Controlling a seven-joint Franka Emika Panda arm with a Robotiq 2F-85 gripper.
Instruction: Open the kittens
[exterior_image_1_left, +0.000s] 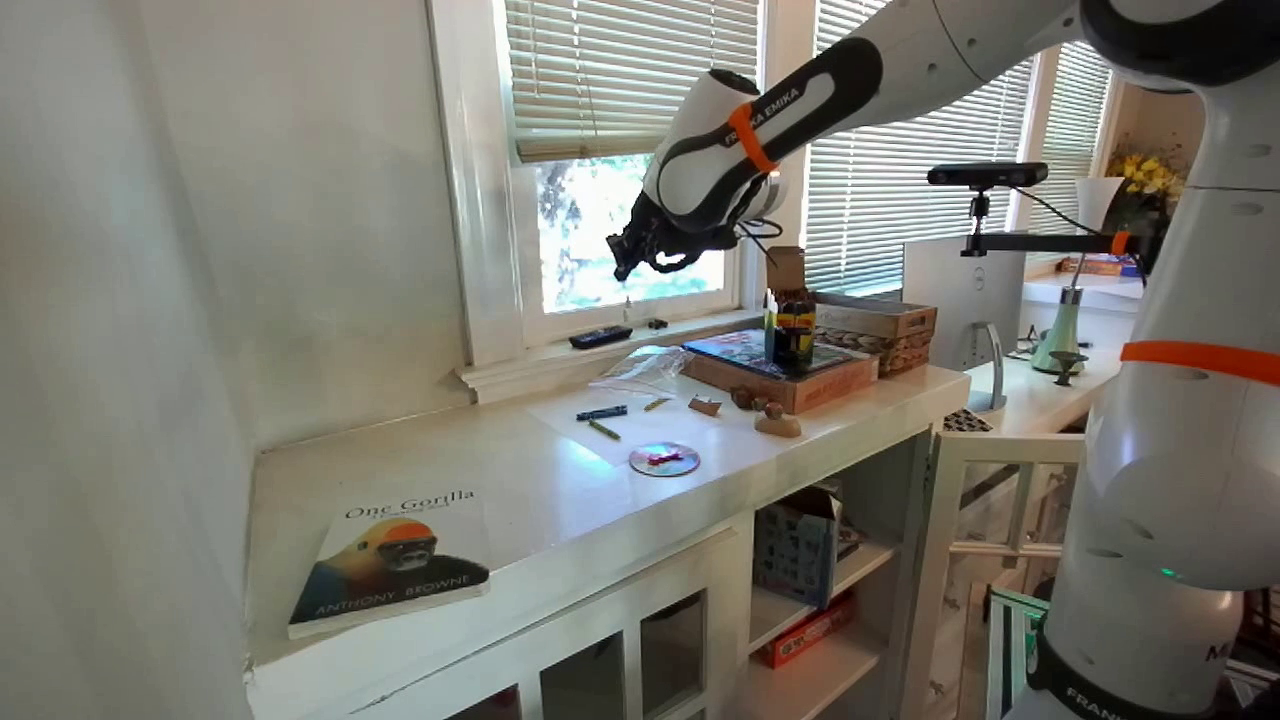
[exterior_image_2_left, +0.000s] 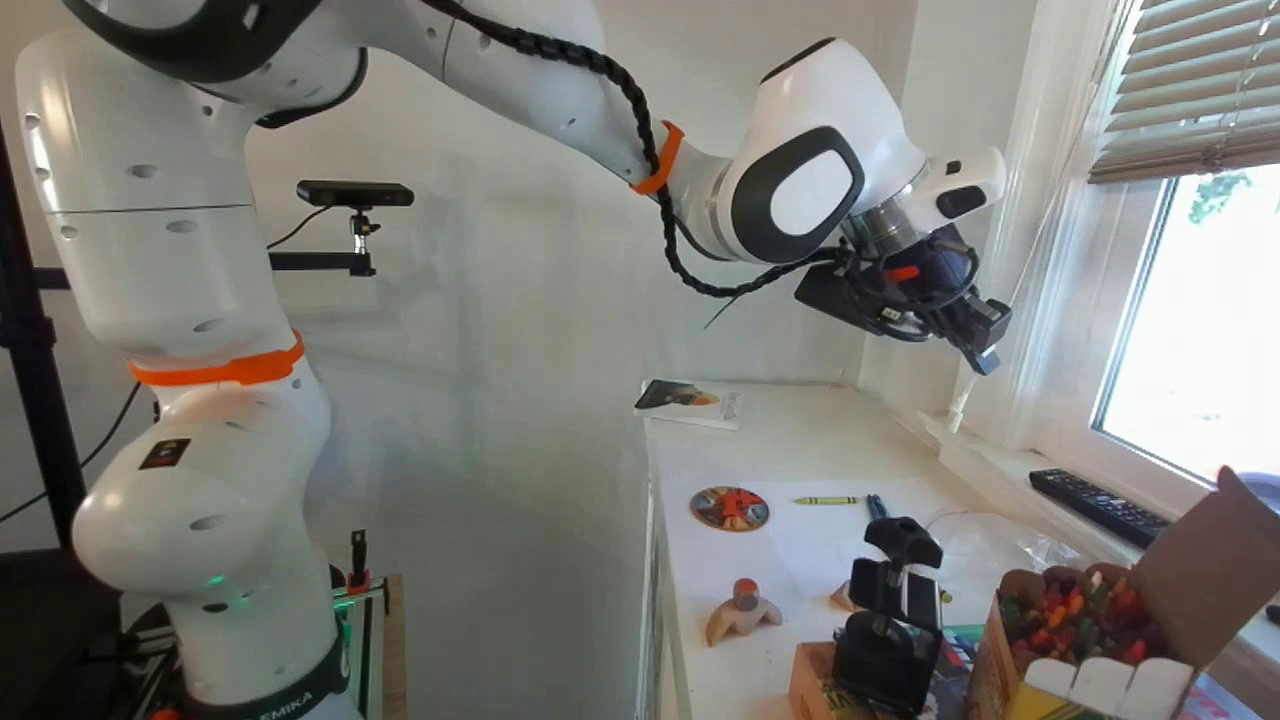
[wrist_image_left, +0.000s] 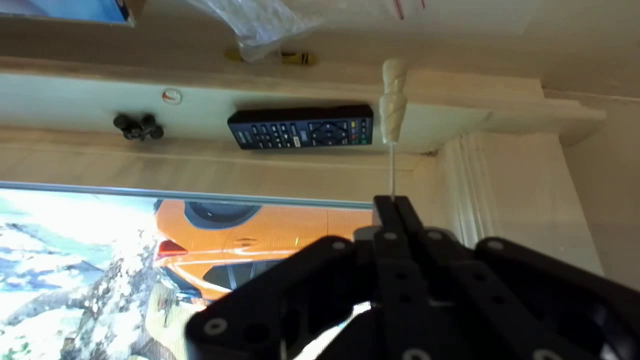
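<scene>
The white slatted blind (exterior_image_1_left: 630, 75) of the narrower window covers the upper part of the glass; bare glass shows below its bottom edge. Its lower part also shows in an exterior view (exterior_image_2_left: 1200, 95). A thin pull cord (wrist_image_left: 392, 170) with a pale tassel (wrist_image_left: 393, 107) hangs beside the window frame, over the sill. My gripper (wrist_image_left: 393, 199) is shut on the cord, with the tassel hanging from its fingertips. In both exterior views the gripper (exterior_image_1_left: 620, 258) (exterior_image_2_left: 990, 345) is in front of the window's side, above the sill and below the blind's edge.
A black remote (exterior_image_1_left: 600, 337) lies on the sill. The white counter (exterior_image_1_left: 420, 450) bears a book (exterior_image_1_left: 390, 565), a disc (exterior_image_1_left: 665, 459), crayons, a plastic bag (exterior_image_1_left: 645, 368) and an open carton (exterior_image_1_left: 793, 330) on flat boxes. The wider window's blinds (exterior_image_1_left: 900, 200) are behind the arm.
</scene>
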